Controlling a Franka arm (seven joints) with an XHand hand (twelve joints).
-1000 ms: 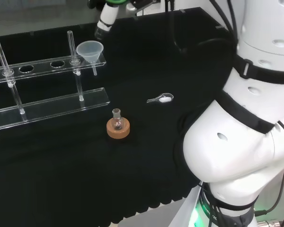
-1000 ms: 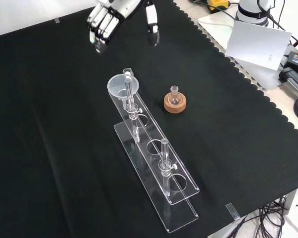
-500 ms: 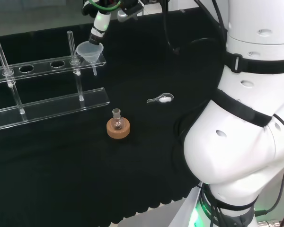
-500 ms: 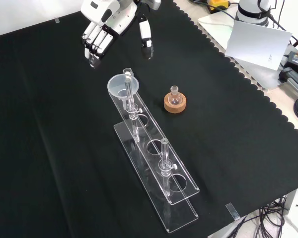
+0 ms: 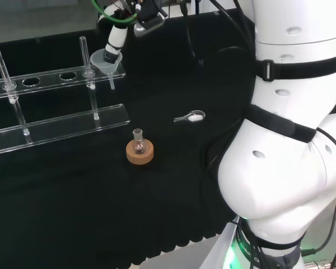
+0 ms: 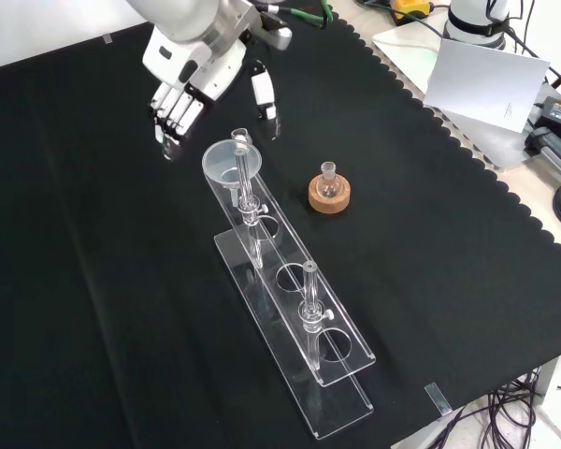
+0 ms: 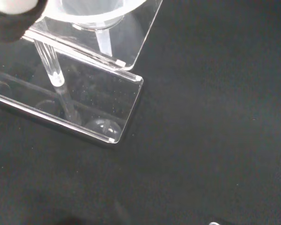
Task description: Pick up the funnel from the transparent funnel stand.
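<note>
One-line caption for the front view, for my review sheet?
Open robot hand poised just beyond the funnel seated in the transparent funnel stand, not yet grasping.

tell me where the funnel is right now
The funnel sits in the end hole of the transparent funnel stand, at the stand's far end in the front view, just left of the small flask on its cork ring, with the hand just above it.

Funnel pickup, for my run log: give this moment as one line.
phase: approach | hand: open, above funnel | funnel: seated in funnel stand | contact: none visible
</note>
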